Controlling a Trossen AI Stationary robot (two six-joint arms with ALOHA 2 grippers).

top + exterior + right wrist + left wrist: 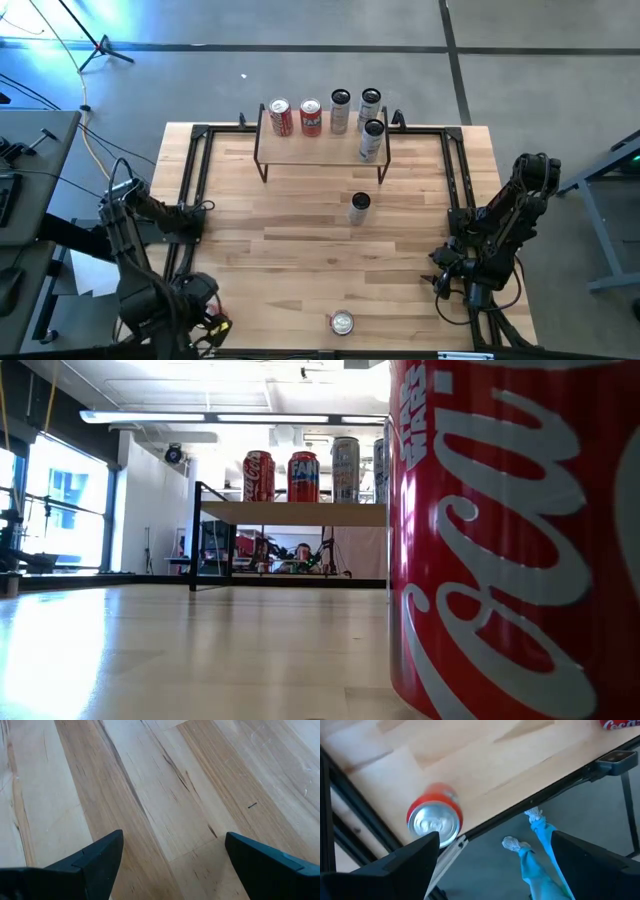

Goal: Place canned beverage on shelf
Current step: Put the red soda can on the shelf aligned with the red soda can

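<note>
The shelf [318, 148] stands at the table's [260, 240] far edge and already carries five cans: two red ones and three silver ones, one of the silver set nearer the shelf's front edge at its right end. Three cans are not yet shelved. A silver can [359, 207] stands upright on the table just in front of the shelf, and a red can [342, 322] stands at the near edge, well apart from the shelf, filling the low view; another red can stands at the near-left corner. The left gripper [490, 865] hangs past the near-left corner of the table, jaws spread with nothing between them, and its wrist view looks down on the corner can's lid. The right gripper [170, 865] hovers over bare wood by the table's right rail, jaws likewise spread and empty. The step in hand looks like a first reach, probably by the left arm for the red can at the corner. To do it well, the arm should straddle the can at mid-height, close squarely so the can stays upright, lift clear, and set it in the open front-left stretch of the shelf without nudging the back row.
</note>
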